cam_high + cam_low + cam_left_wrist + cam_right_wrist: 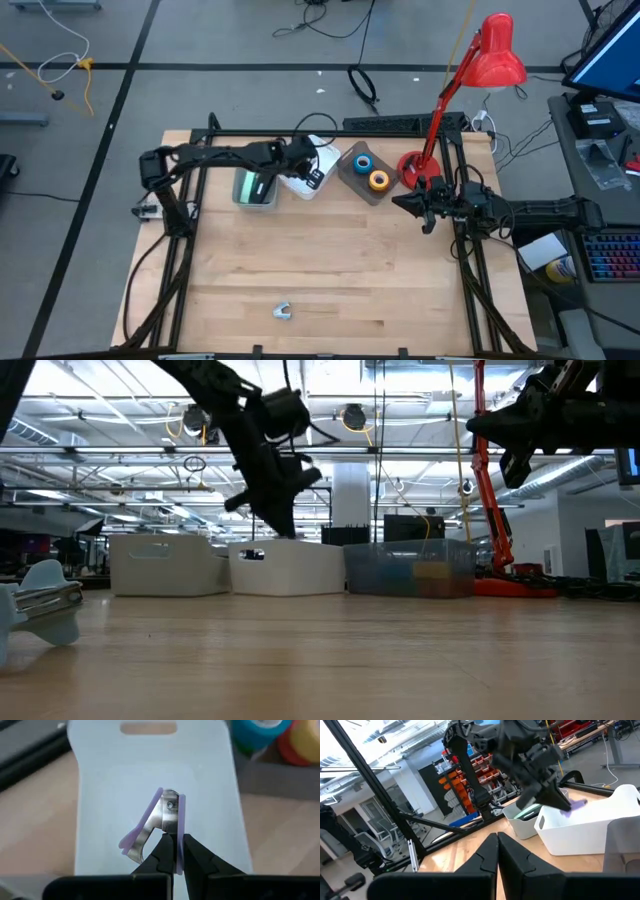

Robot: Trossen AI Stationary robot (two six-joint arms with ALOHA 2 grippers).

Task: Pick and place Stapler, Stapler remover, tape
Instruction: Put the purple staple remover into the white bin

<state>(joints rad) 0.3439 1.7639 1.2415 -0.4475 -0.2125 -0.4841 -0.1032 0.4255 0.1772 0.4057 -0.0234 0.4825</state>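
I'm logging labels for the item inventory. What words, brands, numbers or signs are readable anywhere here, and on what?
None can be read.
The purple staple remover in the left gripper shows no marking.
The white bin below it is plain.
The tape rolls show bare colour only.
The staple remover on the table shows no label.
The keyboard legends are too small.

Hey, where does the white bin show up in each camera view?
High: white bin at far edge, centre, under left arm.
Low: bin centre, between two other bins.
Left wrist: bin fills the middle.
Right wrist: bin at right.
Shared landmark: left pincer over it, gripping a purple staple remover.
Right pincer idles farther right.
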